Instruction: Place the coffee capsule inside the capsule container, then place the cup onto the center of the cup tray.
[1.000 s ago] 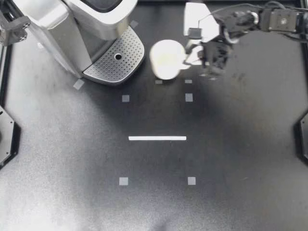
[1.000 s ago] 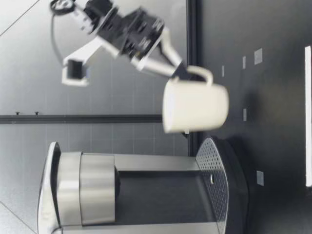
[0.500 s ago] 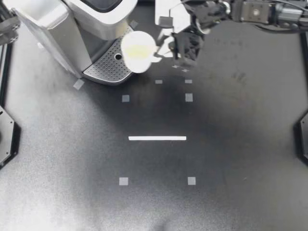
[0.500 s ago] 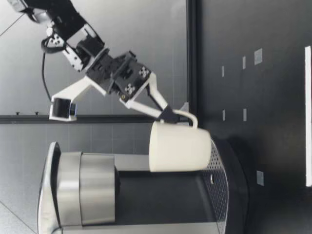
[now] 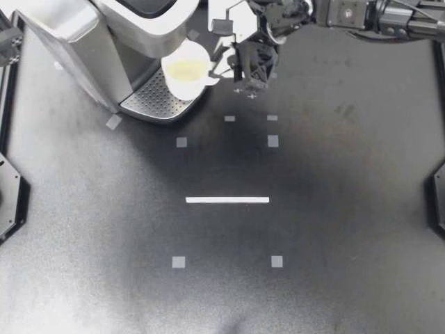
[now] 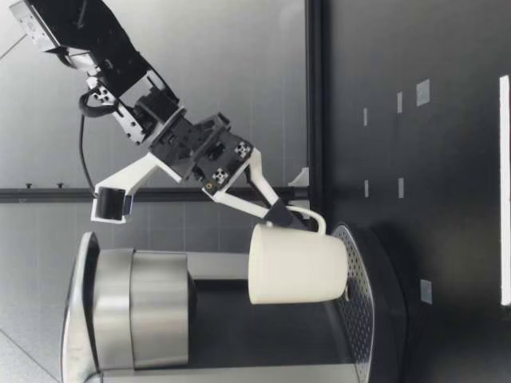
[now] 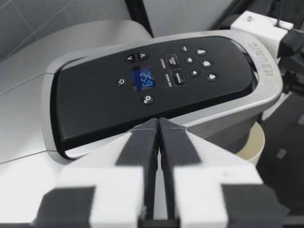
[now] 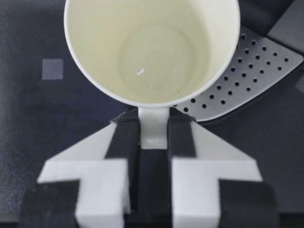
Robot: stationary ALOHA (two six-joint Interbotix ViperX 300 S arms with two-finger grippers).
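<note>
Holding the cup (image 5: 186,69) by its handle, our right gripper (image 5: 217,70) pinches that handle from both sides, with the rim up and the handle pointing right toward the jaws. The cup hangs just above the right part of the tray (image 5: 147,99), not yet set down. We judge the tray's centre lies a little left of the cup, so the move should go left, then down. Our left gripper (image 7: 158,124), its fingers pressed together, hovers over the machine (image 7: 156,80).
</note>
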